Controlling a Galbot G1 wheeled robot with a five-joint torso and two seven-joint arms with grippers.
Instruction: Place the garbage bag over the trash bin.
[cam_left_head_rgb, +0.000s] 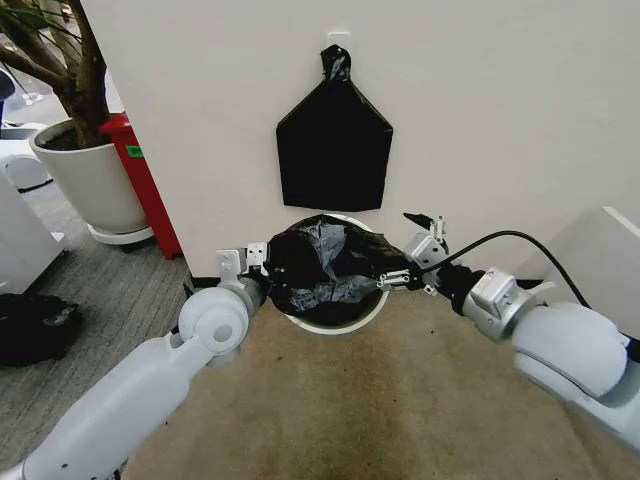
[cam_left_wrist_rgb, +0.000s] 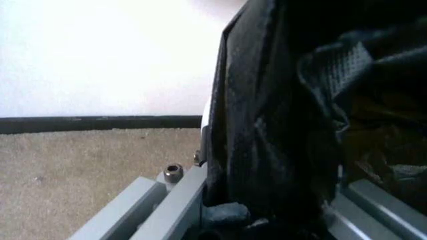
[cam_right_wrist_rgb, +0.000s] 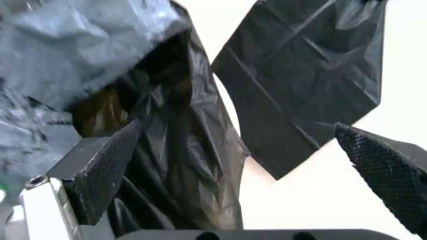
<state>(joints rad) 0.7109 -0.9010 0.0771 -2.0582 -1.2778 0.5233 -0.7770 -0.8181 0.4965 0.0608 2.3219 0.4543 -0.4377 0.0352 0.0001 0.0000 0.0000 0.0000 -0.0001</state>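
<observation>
At frame centre, the garbage bag (cam_left_head_rgb: 325, 262) drapes the trash bin (cam_left_head_rgb: 335, 322); left hand (cam_left_head_rgb: 252, 266) grips its edge, right hand (cam_left_head_rgb: 418, 254) gapes. No writing legible.

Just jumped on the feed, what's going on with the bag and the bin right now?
Both arms are at the trash bin by the wall. The garbage bag is draped over its opening, with the near white rim still bare. The left gripper is at the bag's left edge with plastic between its fingers. The right gripper is open at the bag's right edge. The spare bag bundle hangs on the wall above.
</observation>
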